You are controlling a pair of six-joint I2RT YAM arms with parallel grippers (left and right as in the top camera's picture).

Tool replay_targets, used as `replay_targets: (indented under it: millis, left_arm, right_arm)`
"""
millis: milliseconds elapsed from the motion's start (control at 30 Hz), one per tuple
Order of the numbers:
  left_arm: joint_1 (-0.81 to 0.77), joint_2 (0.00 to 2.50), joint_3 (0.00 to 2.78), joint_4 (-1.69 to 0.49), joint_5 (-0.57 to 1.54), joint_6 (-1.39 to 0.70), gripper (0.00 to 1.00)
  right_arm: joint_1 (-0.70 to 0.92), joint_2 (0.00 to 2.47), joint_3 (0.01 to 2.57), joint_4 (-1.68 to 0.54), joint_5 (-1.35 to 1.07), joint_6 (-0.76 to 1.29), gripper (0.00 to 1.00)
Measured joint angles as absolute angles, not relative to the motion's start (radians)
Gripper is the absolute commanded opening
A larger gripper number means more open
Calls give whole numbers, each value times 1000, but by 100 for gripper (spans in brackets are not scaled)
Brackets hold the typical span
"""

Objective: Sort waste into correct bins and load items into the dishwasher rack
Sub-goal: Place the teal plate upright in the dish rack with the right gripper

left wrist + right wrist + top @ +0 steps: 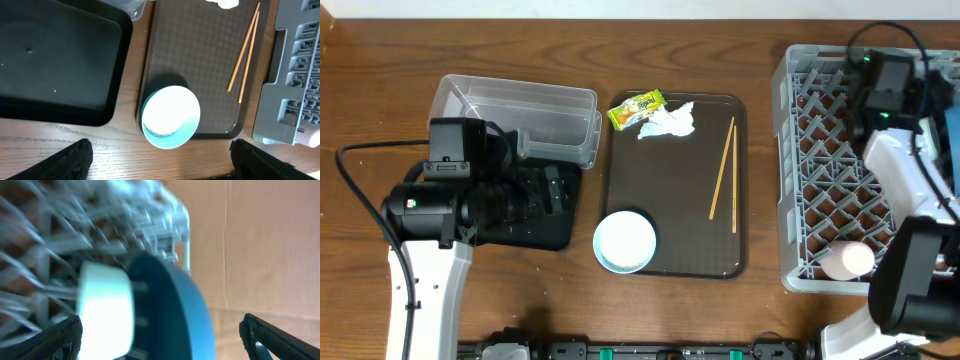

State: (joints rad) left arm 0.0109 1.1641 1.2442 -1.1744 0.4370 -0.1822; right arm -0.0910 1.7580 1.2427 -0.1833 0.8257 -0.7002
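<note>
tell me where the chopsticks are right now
In the overhead view the chopsticks lie on the right half of the brown tray, between the white tissue and the grey rack.

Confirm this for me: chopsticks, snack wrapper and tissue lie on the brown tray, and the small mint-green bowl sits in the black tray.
Wrong on the bowl. The small mint-green bowl sits on the brown tray, at its near left corner, not in the black tray beside it; the left wrist view shows this. The chopsticks, snack wrapper and tissue do lie on the brown tray.
</note>
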Motion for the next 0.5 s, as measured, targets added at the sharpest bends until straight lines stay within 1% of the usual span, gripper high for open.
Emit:
replay_targets:
  millis: [133, 267, 367, 433, 500]
  left_arm:
    - [11, 1164, 1244, -1175, 437, -182, 90]
    - [11, 1164, 1244, -1174, 437, -182, 90]
    - [11, 1164, 1244, -1174, 437, -182, 90]
    - [11, 1164, 1244, -1175, 438, -182, 90]
    - [11, 1164, 1244, -1175, 437, -182, 90]
  right_arm:
    - [11, 1694, 1243, -238, 774, -592, 99]
    - [150, 1623, 1243, -397, 715, -422, 98]
    - [279, 1580, 1244, -545, 596, -260, 92]
    - [337, 1568, 1245, -611, 499, -178, 85]
    - [399, 1566, 1245, -671, 360, -77, 84]
